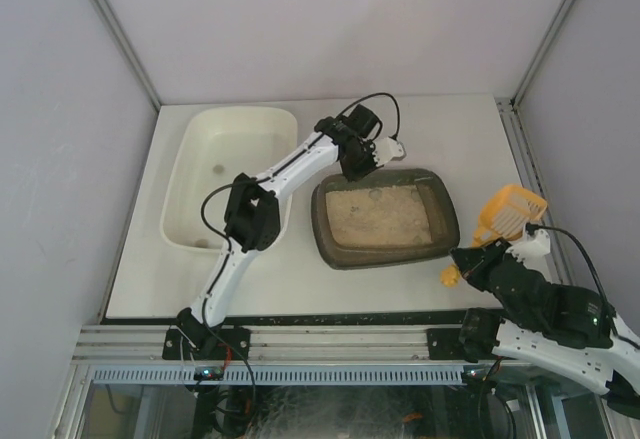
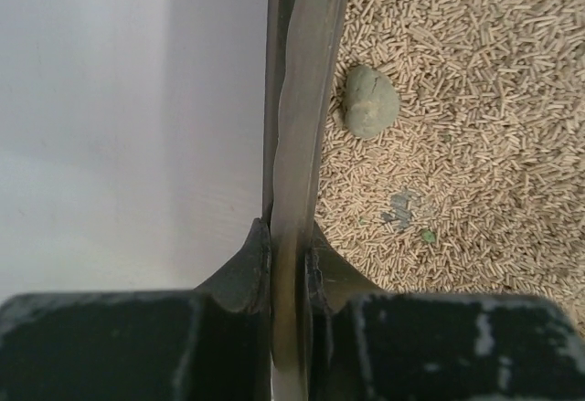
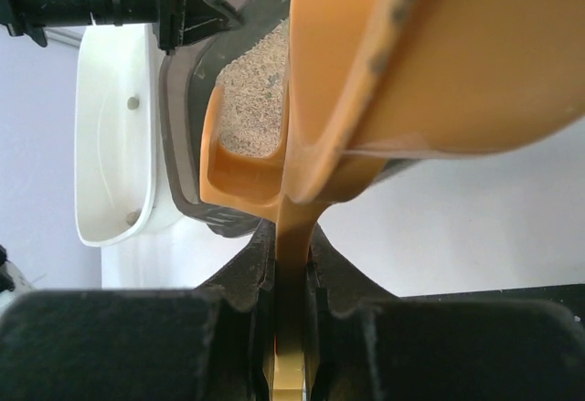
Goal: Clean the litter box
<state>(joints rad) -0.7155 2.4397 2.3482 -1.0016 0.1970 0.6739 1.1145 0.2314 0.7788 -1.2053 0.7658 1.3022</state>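
Pinching the litter box [image 1: 322, 224] rim, the left hand [image 2: 288, 237] alone views a greenish lump [image 2: 370, 100]; right hand [image 3: 291, 237] clasps scoop [image 3: 439, 63].

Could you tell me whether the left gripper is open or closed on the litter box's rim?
Closed. The left gripper pinches the rim of the litter box from both sides, one finger outside, one over the litter.

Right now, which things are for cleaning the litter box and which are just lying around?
For the job: litter box, orange scoop, greenish lump in the litter, left gripper on the rim, right gripper holding the scoop.
Lying about: nothing; the white tub is for dumping.
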